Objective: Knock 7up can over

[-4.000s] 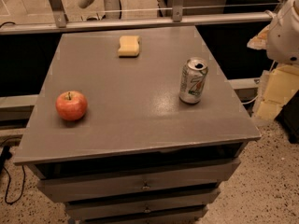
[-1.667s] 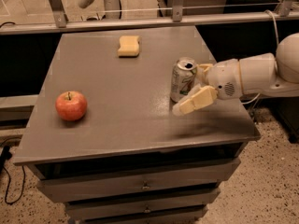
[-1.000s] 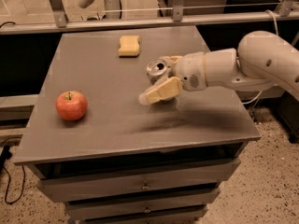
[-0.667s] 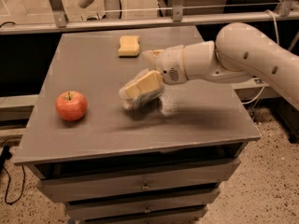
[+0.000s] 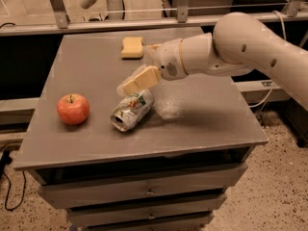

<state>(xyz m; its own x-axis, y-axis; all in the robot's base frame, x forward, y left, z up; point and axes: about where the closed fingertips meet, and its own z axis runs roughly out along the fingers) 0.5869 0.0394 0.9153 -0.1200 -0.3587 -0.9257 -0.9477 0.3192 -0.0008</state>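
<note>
With the 7up can [image 5: 132, 109] lying on its side on the tabletop [image 5: 207, 121], near the apple [image 5: 73, 108], the gripper [image 5: 138, 81] is hovering just above it, its jaws being fully open, and I am judging that lifting straight away, without nudging the can into rolling, is what is needed.

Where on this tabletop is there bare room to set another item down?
Widest: the near corner of the tabletop on the picture's right, bordered by the 7up can, which lies on its side, and the table edges. Also the far stretch between sponge and apple. Crowded: the middle, where the end effector hangs just above the can.
</note>
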